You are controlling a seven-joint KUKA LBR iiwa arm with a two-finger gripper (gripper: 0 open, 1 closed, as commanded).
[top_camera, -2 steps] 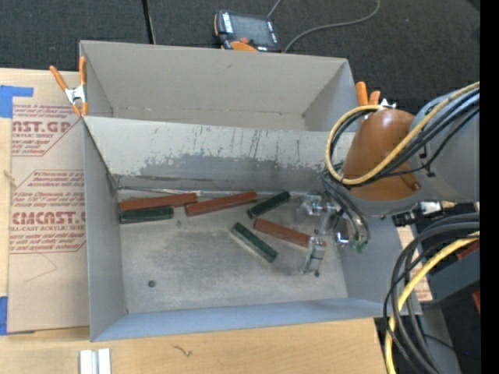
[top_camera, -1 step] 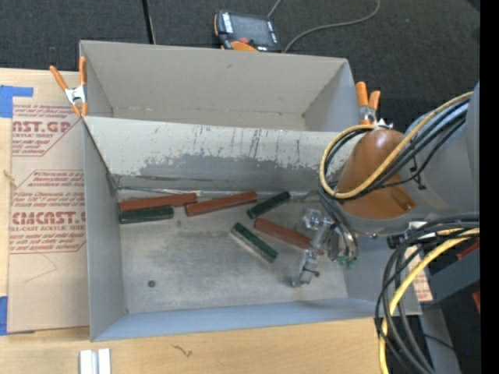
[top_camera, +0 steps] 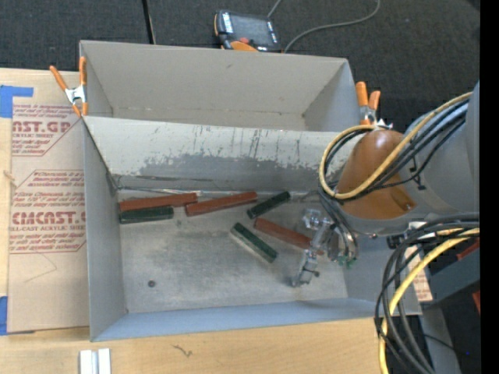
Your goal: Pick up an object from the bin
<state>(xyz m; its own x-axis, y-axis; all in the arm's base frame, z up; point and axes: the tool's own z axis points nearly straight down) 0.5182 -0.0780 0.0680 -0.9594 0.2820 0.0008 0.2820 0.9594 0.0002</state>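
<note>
Evidently early in the pick, the jaws, whose opening cannot be told, hang low at the right of the grey bin (top_camera: 156, 291), just beside the right end of a red-brown bar (top_camera: 277, 232) that lies near a dark green bar (top_camera: 254, 242), with grasp and lift not yet done.

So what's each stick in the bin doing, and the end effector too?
End effector: low in the bin's right side.
Slanted red-brown stick: flat, right end at the end effector.
Slanted dark green stick: flat, just left of it.
Left red-brown stick: flat by the back wall.
Left dark green stick: flat, in front of it.
Middle red-brown stick: flat by the back wall.
Back dark green stick: flat, angled.
</note>
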